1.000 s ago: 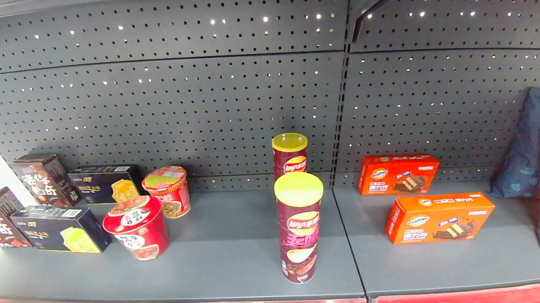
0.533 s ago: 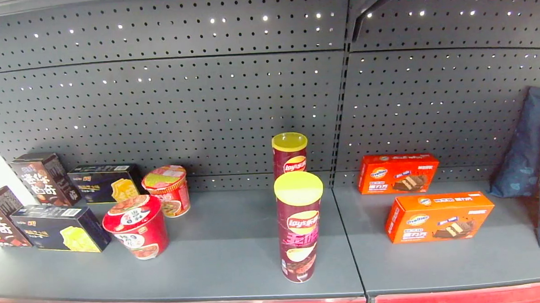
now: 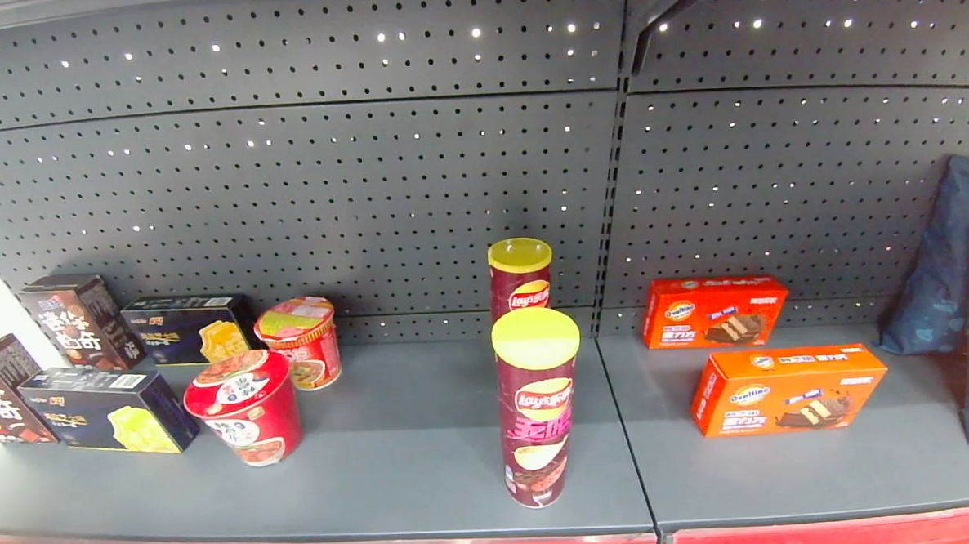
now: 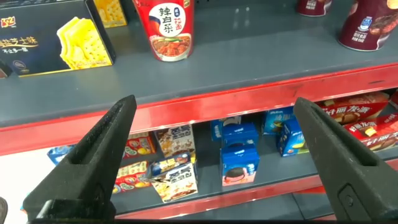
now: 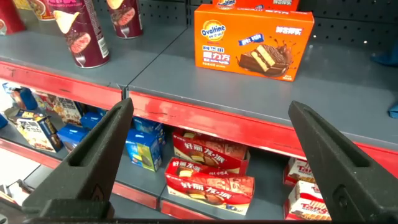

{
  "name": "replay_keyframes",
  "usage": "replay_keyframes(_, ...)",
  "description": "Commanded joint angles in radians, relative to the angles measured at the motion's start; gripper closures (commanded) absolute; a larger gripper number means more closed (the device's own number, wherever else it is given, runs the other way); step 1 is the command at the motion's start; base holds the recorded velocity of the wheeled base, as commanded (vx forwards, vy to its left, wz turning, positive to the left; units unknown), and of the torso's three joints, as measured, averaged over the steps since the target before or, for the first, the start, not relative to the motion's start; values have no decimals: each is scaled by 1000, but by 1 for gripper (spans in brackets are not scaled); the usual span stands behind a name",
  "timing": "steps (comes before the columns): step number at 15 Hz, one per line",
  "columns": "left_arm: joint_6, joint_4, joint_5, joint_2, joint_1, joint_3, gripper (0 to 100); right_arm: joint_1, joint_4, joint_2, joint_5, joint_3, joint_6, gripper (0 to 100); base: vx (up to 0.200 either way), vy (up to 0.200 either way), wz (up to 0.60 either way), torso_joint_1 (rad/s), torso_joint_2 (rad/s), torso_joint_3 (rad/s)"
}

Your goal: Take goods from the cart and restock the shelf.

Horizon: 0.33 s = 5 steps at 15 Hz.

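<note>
Two cans stand upright near the middle seam of the shelf (image 3: 427, 446), the back can (image 3: 520, 277) at 12 o'clock of the front can (image 3: 537, 409), the pair apart. At 9 o'clock of them sit two cups: the front cup (image 3: 245, 409) and, at its 1 o'clock, the back cup (image 3: 301, 343), near it but not touching. Farther toward 9 o'clock, four dark boxes (image 3: 110, 411) cluster at the shelf end.

At 3 o'clock of the cans lie two orange boxes: the front box (image 3: 788, 391), and the back box (image 3: 713, 311) at its 11 o'clock, close to the pegboard (image 3: 325, 189). Blue bags (image 3: 959, 284) lean at the far 3 o'clock end.

Wide and empty, the left claw (image 4: 211, 162) hangs out in front of the shelf's red edge, facing the front cup. The right claw (image 5: 211, 168) is likewise spread wide with nothing in it, facing the front box and the front can. Beneath the red edge, a lower shelf (image 4: 280, 174) carries more boxed goods.
</note>
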Motion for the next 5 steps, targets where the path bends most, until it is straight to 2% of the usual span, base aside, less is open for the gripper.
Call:
replay_keyframes(1,0,0,-1,2,0,0,0,1,0,1,0,0,-1,0,0,0,0,0,0,0)
replay_keyframes(5,0,0,-1,2,0,0,0,1,0,1,0,0,-1,0,0,0,0,0,0,0)
